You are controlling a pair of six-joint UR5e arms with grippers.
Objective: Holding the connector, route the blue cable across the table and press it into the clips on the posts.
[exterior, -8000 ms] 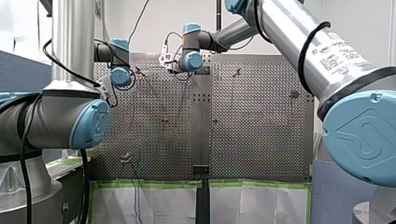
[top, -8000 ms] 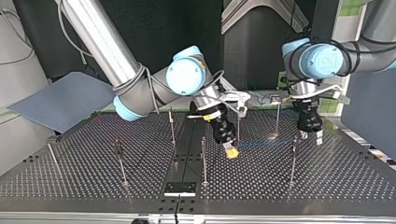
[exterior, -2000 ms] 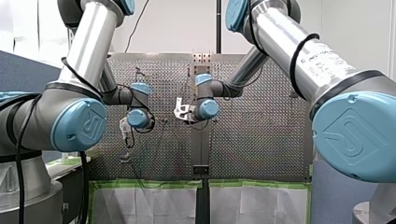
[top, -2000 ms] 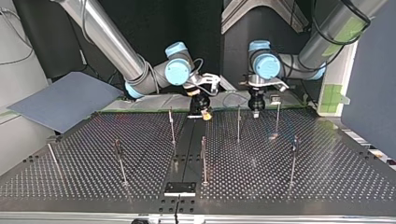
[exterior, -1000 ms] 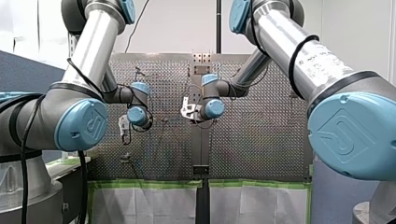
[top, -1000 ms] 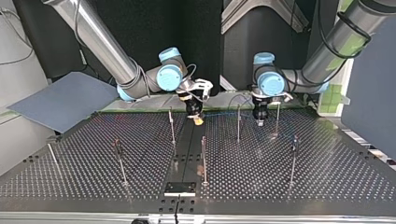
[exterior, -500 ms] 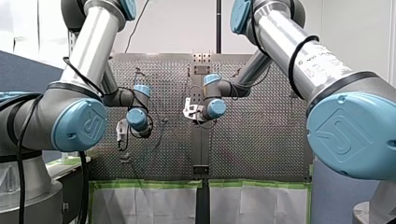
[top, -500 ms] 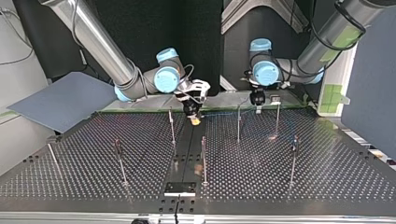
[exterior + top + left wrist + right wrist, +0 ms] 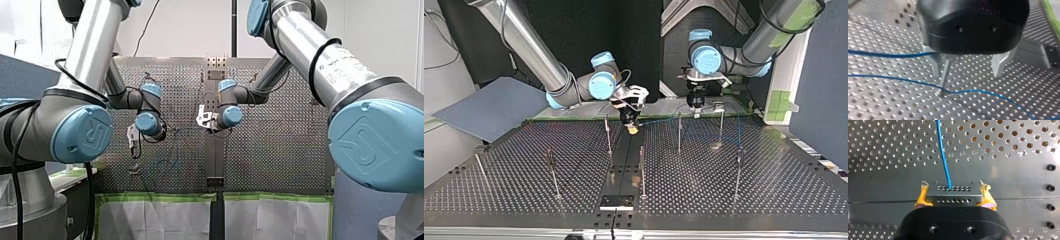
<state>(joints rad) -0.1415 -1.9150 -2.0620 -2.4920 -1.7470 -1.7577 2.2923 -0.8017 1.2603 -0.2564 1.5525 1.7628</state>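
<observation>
At the top view's left, a grey-blue panel (image 9: 494,107) lies off the bench (image 9: 774,190) corner. The posts (image 9: 553,172) on that half stand bare, so you have that whole stretch open for routing. Come in to the centre strip: your right tool (image 9: 631,125) hangs low near the far edge, close to a post, yellow pads clenched on the connector (image 9: 952,194). The right wrist view shows why that grip works: the pads squeeze the connector's two sides and the blue cable (image 9: 943,150) leaves its front face freely, so, I'd say, you can tow without kinking the wire. Follow that thin blue line rightward, off the bench surface, past the next post, and you reach your left tool (image 9: 696,106), high at the far edge between two posts. It's released, metal fingers (image 9: 1000,62) spread wide and grasping nothing. One strand runs up to the other finger, a second lies slack on the perforations beneath, and a thin post rises right by that finger. My read: it's parked there to guide, not hold. Further right, a faint blue line drops toward the outermost post; whether it sits in a clip, I can't tell. Watch the far edge behind both tools; the near side of the bench is your free room.
</observation>
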